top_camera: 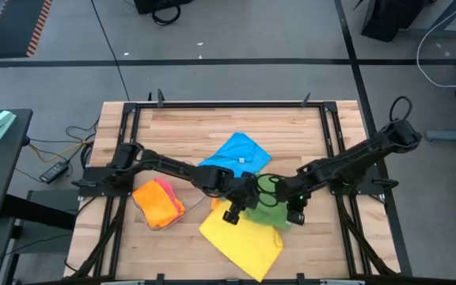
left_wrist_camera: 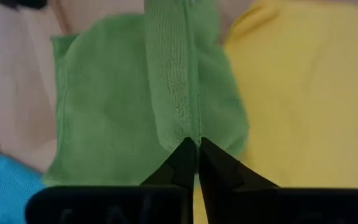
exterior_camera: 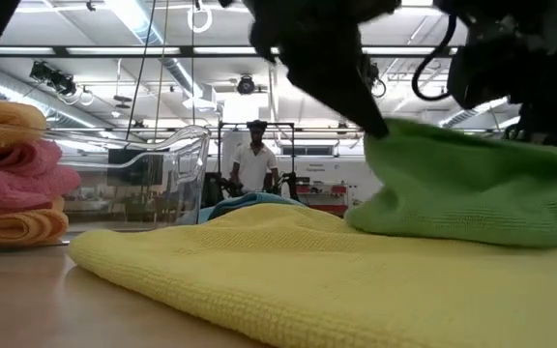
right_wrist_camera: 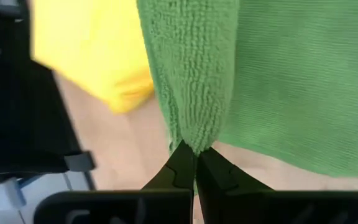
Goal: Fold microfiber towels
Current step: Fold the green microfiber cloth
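A green microfiber towel (top_camera: 266, 212) lies partly on a spread yellow towel (top_camera: 240, 237) near the table's front middle. My left gripper (left_wrist_camera: 197, 142) is shut on the green towel's left side. My right gripper (right_wrist_camera: 196, 149) is shut on its right side. In the high view the left gripper (top_camera: 232, 212) and the right gripper (top_camera: 294, 212) stand at the towel's two ends. A blue towel (top_camera: 236, 154) lies flat behind them. A folded stack of orange and pink towels (top_camera: 158, 203) rests on the table at the left. My left gripper pinches a raised fold of the green towel (left_wrist_camera: 180, 118) between its two fingers, slanting down from the table's left. The cloth runs away from the fingertips as a ridge, and its lower part (exterior_camera: 472, 208) rests on the yellow towel. My right gripper pinches a bunched edge of the green towel (right_wrist_camera: 194, 127) between its two fingers, slanting down from the table's right. The cloth gathers into a thick fold at the fingertips. The rest of the towel spreads out beyond them.
A clear plastic tray (exterior_camera: 162, 159) stands on the table behind the stack. A black metal frame (top_camera: 228, 104) runs along the table's edges. A person (exterior_camera: 254, 164) stands in the room beyond the table.
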Motion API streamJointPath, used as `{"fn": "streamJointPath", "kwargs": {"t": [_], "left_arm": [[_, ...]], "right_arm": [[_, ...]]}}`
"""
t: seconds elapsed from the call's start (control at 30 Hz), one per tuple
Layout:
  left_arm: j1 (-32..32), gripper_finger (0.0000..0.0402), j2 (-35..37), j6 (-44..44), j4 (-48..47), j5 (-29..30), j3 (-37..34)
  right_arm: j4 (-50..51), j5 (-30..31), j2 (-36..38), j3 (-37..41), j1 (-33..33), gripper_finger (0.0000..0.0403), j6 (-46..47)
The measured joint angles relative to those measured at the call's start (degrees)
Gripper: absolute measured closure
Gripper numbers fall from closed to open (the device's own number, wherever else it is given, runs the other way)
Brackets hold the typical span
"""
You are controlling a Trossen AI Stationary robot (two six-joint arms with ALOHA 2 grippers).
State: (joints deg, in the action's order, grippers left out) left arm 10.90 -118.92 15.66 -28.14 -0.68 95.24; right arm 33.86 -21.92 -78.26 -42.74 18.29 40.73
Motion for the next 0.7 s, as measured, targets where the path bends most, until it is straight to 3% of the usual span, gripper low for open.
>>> {"fn": "streamJointPath", "kwargs": {"t": [0.7], "left_arm": [[-6.61, 0.0381, -6.88, 0.70, 6.58, 8.23, -0.09]], "right_arm": [[10.34, 8.05, -0.57, 1.13, -11.09, 0.0395, -8.10]]}}
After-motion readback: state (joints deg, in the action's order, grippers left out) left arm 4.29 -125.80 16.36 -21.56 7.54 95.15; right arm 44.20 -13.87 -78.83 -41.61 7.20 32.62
